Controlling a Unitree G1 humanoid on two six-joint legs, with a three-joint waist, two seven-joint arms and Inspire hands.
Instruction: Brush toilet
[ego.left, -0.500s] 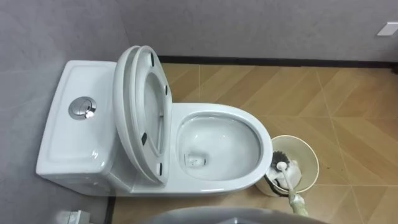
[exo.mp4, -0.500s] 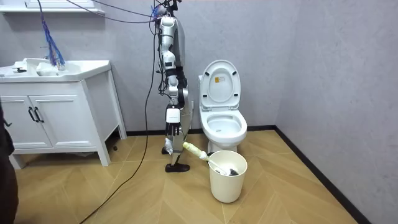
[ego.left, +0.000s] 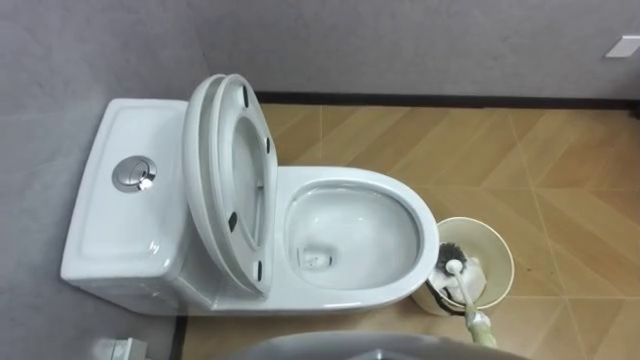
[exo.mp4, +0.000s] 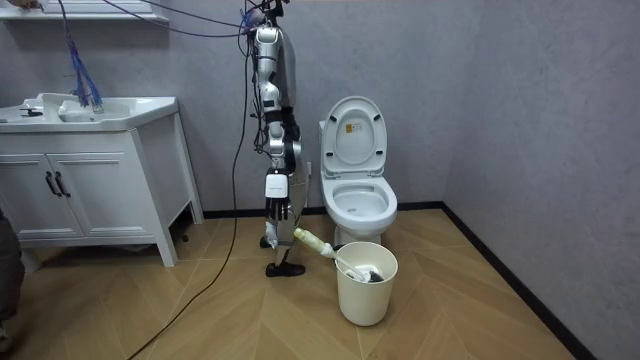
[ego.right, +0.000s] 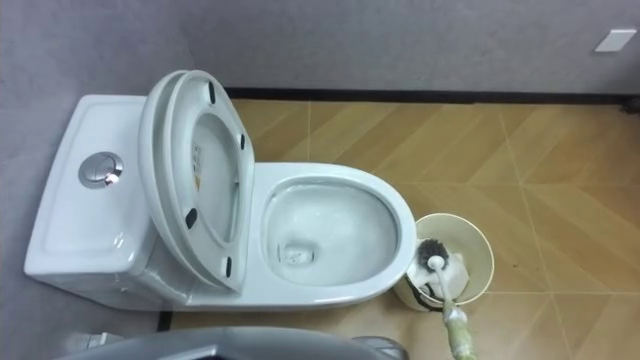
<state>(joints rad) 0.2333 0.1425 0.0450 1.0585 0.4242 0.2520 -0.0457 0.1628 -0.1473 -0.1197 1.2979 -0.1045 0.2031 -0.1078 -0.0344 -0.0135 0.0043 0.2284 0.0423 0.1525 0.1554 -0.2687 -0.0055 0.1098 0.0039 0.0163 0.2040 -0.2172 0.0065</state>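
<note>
**Item:** toilet brush (ego.left: 456, 268). Stands head-down in a cream bucket (ego.left: 488, 240) on the floor, just right of the toilet (ego.left: 400, 200), and its handle (ego.left: 478, 322) leans out over the near rim.

**Handling, judged:** light, with a stiff plastic shaft and soft, probably wet bristles. The smooth handle could slip or swing. Best held at the pale end grip, clear of the head.

**Toilet:** lid (ego.left: 215, 170) and seat are raised, and the bowl is unobstructed.

**Right hand** (exo.mp4: 283, 212): hangs beside the robot, above the handle end. Whether its fingers are released or clenched cannot be told.

Toilet bowl (ego.left: 352, 212) open from above; raised lid (ego.left: 215, 190) flanks it.
</note>
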